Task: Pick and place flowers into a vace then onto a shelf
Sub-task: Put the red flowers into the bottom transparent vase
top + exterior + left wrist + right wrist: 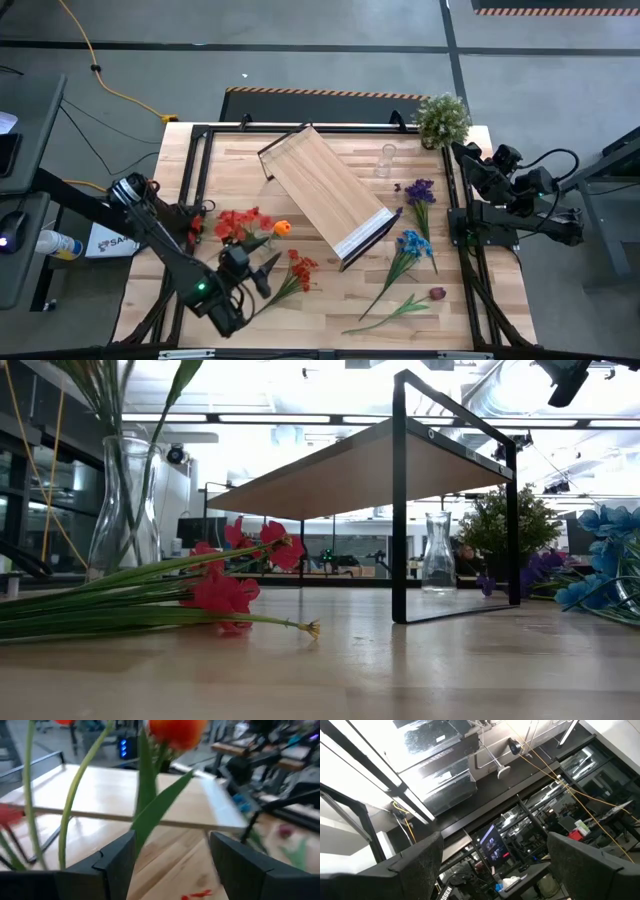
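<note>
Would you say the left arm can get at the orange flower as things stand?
Probably yes: the left gripper stands open just short of the orange flower, whose stem and leaf rise between its fingers in the wrist view, with nothing in between.

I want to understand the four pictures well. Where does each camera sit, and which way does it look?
High: above, facing down on the shelf and both arms.
Low: at table-top height, facing under the shelf; no arm clearly shows.
Left wrist: on the left pincer, open, facing an orange flower.
Right wrist: on the right pincer, open, facing up at the ceiling.
High and left wrist share the orange flower.
</note>
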Motion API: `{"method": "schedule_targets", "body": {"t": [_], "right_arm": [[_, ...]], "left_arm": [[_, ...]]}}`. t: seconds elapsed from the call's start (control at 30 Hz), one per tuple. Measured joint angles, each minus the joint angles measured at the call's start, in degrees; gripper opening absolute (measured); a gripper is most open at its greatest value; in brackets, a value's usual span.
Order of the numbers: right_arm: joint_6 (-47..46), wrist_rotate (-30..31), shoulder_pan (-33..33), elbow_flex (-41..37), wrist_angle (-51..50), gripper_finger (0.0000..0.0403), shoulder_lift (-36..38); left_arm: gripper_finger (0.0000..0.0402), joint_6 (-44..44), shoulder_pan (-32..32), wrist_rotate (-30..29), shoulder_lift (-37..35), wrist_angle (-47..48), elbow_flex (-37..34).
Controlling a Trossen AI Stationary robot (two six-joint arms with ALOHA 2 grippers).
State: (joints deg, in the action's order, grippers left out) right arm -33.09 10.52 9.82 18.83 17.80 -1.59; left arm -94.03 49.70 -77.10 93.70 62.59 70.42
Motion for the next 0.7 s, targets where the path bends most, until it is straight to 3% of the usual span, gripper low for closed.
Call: {"method": "schedule_targets", "body": {"t": [0.27,0.7], "right_arm": [[0.2,0.0,0.0,0.0,0.0,0.0344,0.0],[1.0,0.0,0.0,0.0,0.0,0.0344,0.0]], "left_arm": [[0.0282,3.9,-2.6,4.1,0.0,-3.9,-0.1],[0.0282,11.4,-2.6,6.1,2.1,-10.3,-0.1]]}}
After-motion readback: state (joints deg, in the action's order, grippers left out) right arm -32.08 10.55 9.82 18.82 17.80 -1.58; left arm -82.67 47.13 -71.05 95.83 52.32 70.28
